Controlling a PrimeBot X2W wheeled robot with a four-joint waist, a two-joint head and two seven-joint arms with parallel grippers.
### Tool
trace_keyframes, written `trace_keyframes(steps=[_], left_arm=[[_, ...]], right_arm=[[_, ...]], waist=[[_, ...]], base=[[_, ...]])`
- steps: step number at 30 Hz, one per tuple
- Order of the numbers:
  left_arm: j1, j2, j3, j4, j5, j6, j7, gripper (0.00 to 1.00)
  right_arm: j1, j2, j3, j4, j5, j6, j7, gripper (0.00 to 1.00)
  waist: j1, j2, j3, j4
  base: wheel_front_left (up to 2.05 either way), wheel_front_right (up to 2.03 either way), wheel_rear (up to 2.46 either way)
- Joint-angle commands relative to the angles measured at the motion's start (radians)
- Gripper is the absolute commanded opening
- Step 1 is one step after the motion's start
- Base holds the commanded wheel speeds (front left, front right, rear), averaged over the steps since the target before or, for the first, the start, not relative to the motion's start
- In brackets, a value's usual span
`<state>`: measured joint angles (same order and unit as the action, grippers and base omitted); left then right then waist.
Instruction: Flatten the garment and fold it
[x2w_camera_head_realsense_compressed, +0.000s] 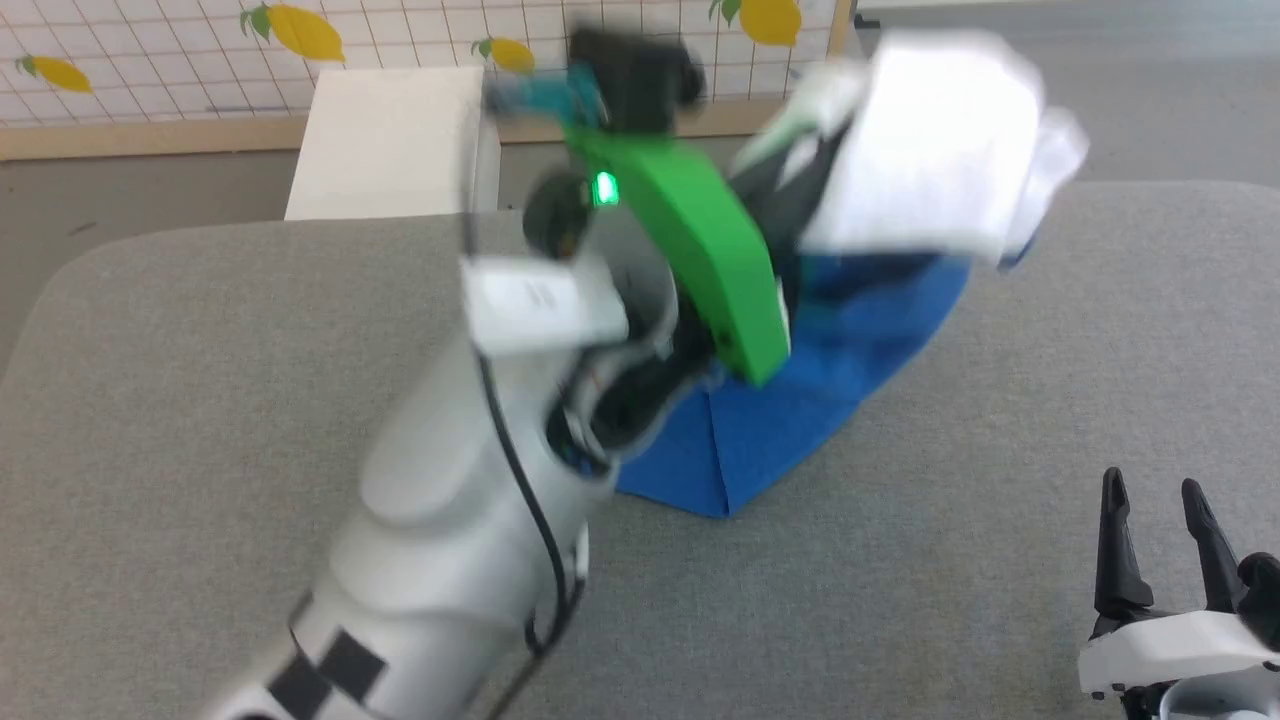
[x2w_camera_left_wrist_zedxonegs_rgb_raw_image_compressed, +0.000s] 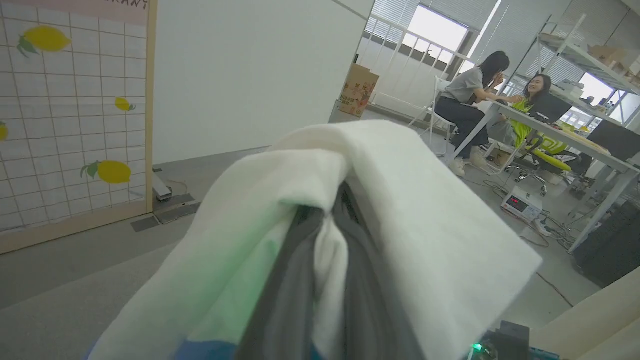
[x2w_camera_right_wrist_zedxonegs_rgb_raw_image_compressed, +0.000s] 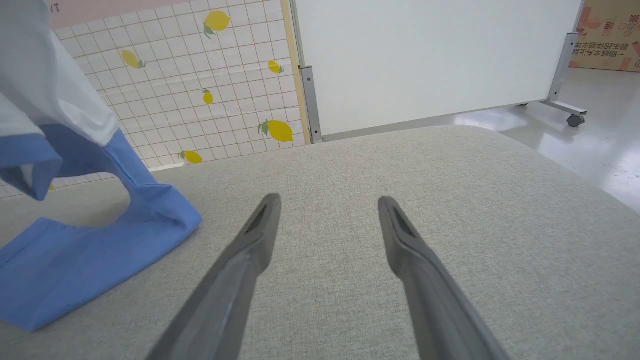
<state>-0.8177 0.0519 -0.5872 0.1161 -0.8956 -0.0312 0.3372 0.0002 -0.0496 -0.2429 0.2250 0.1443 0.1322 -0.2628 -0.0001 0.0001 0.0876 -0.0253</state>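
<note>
Left wrist view: left gripper (x2w_camera_left_wrist_zedxonegs_rgb_raw_image_compressed: 331, 220) clenches the lifted shirt (x2w_camera_left_wrist_zedxonegs_rgb_raw_image_compressed: 430, 225) for flattening; released right gripper (x2w_camera_right_wrist_zedxonegs_rgb_raw_image_compressed: 328, 200) should next take a free edge.

Hardly anything is reading cleanly from here. A brown cardboard box (x2w_camera_right_wrist_zedxonegs_rgb_raw_image_compressed: 605, 35) beyond the white partition is showing red printed characters, too small to make out. A pink strip (x2w_camera_left_wrist_zedxonegs_rgb_raw_image_compressed: 75, 6) topping the lemon-patterned tiled screen is carrying cut-off dark letters. A small white floor device (x2w_camera_left_wrist_zedxonegs_rgb_raw_image_compressed: 520, 204) is glowing with red digits I can't read.
</note>
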Motion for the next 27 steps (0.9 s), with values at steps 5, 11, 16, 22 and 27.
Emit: trace_keyframes(steps=[5,11,16,22,27], left_arm=[[0.158,0.012,-0.091,0.122,0.134,0.054,-0.124,0.0],[0.26,0.007,-0.177,0.355,0.219,0.109,-0.222,0.0],[0.267,0.0,-0.219,0.505,0.201,0.123,-0.22,0.0],[0.234,-0.001,-0.258,0.52,0.12,0.142,-0.239,1.0],[0.199,-0.001,-0.291,0.488,0.063,0.138,-0.264,1.0]], right_arm=[[-0.025,-0.001,-0.006,-0.007,0.002,-0.002,0.001,1.0],[-0.05,-0.001,0.006,-0.004,-0.002,-0.002,0.001,1.0],[-0.061,-0.001,0.012,-0.002,-0.008,-0.002,0.001,1.0],[-0.064,-0.001,0.007,0.001,-0.012,-0.002,0.001,1.0],[-0.055,-0.001,-0.003,0.006,-0.016,-0.002,0.001,1.0]], waist=[[0.0001,-0.0001,0.04,0.0],[0.0001,-0.0001,0.068,-0.014],[0.0001,-0.0001,0.079,-0.026],[0.0001,-0.0001,0.08,-0.034],[0.0001,-0.0001,0.062,-0.027]], base=[[0.0,0.0,0.0],[0.0,0.0,0.0],[0.0,0.0,0.0],[0.0,0.0,0.0],[0.0,0.0,0.0]])
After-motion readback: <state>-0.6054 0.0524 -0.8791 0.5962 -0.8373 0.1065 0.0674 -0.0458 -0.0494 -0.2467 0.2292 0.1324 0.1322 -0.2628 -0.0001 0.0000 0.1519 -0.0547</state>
